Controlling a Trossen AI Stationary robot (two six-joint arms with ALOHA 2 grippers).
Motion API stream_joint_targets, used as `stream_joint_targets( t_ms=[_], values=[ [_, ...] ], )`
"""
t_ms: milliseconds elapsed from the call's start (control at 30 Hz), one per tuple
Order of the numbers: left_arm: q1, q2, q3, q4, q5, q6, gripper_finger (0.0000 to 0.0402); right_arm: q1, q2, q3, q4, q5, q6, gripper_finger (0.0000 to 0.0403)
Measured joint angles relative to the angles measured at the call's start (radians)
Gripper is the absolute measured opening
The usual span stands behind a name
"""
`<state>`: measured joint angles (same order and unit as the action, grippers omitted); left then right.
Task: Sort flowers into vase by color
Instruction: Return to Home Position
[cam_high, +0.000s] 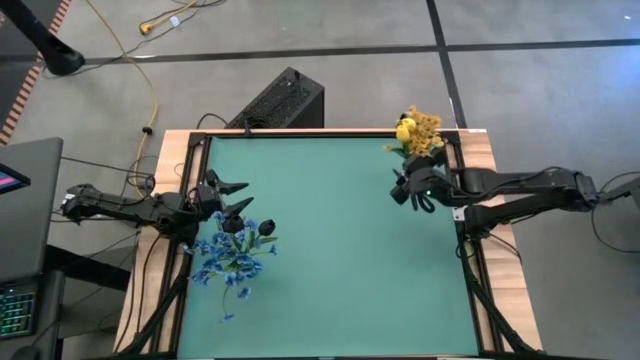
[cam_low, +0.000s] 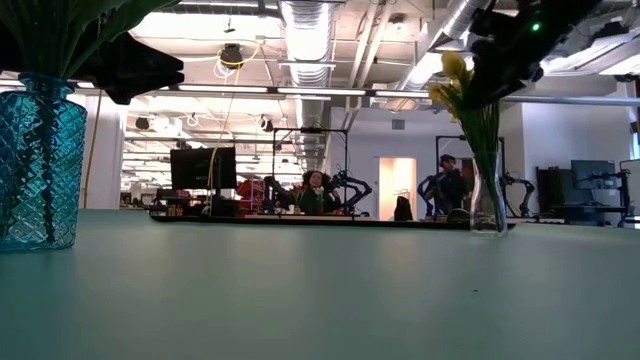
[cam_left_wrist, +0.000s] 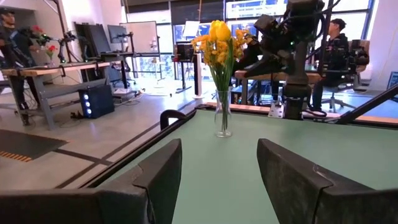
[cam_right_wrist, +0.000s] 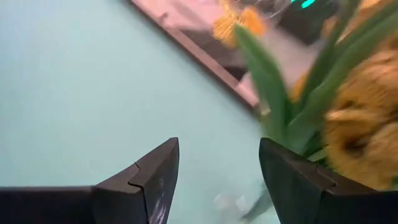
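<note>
Blue flowers (cam_high: 232, 252) stand in a blue glass vase (cam_low: 40, 165) at the table's left. Yellow flowers (cam_high: 418, 130) stand in a clear vase (cam_low: 487, 205) at the far right corner; the left wrist view shows them too (cam_left_wrist: 221, 43). My right gripper (cam_high: 410, 190) hovers open just on the near side of the yellow bunch, with blurred yellow heads (cam_right_wrist: 357, 127) and green leaves (cam_right_wrist: 273, 93) beside its fingers. My left gripper (cam_high: 240, 196) stands open and level just beyond the blue bunch, nothing between its fingers (cam_left_wrist: 217, 180).
The green mat (cam_high: 340, 260) lies bare between the two vases. A wooden rim (cam_high: 330, 131) frames the table. A black box (cam_high: 282, 100) and cables lie on the floor past the far edge. People sit at benches (cam_low: 318, 195) in the room behind.
</note>
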<state>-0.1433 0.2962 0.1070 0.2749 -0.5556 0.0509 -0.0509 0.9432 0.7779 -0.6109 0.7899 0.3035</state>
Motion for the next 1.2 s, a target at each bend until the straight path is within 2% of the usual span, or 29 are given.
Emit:
stream_joint_targets(
  t_ms=[233, 333, 400, 500, 600, 733, 833, 933, 1000, 1067, 1200],
  values=[
    [0.000, 0.000, 0.000, 0.000, 0.000, -0.005, 0.0199, 0.000, 0.000, 0.073, -0.189, -0.339, 0.177, 0.0249],
    [0.000, 0.000, 0.000, -0.003, 0.000, -0.003, 0.0199, 0.002, 0.000, 0.077, -0.206, -0.496, 0.254, 0.0249],
    [0.000, 0.000, 0.000, -0.004, 0.000, 0.013, 0.0199, 0.022, 0.000, 0.077, -0.205, -0.554, 0.276, 0.0249],
    [0.000, -0.003, 0.000, -0.006, -0.009, 0.019, 0.0199, 0.087, -0.001, 0.076, -0.205, -0.555, 0.255, 0.0249],
    [0.000, -0.003, 0.000, -0.018, -0.027, -0.010, 0.0199, 0.179, -0.024, 0.048, -0.179, -0.455, 0.218, 0.0249],
    [0.000, -0.003, 0.000, -0.085, -0.029, -0.087, 0.0199, 0.299, -0.071, -0.061, -0.031, -0.254, 0.165, 0.0248],
    [0.000, -0.003, 0.000, -0.116, -0.027, -0.156, 0.0199, 0.335, -0.110, -0.171, 0.154, -0.257, 0.122, 0.0236],
    [0.000, -0.010, 0.009, -0.141, 0.003, -0.166, 0.0199, 0.332, -0.143, -0.256, 0.345, -0.307, 0.043, 0.0208],
    [0.000, -0.019, 0.017, -0.148, 0.031, -0.168, 0.0199, 0.314, -0.166, -0.293, 0.464, -0.359, -0.027, 0.0174],
    [0.000, -0.041, 0.018, -0.154, 0.076, -0.172, 0.0199, 0.293, -0.196, -0.325, 0.565, -0.430, -0.095, 0.0131],
    [0.000, -0.096, 0.018, -0.170, 0.164, -0.214, 0.0199, 0.248, -0.255, -0.380, 0.622, -0.546, -0.157, 0.0027]
  ],
)
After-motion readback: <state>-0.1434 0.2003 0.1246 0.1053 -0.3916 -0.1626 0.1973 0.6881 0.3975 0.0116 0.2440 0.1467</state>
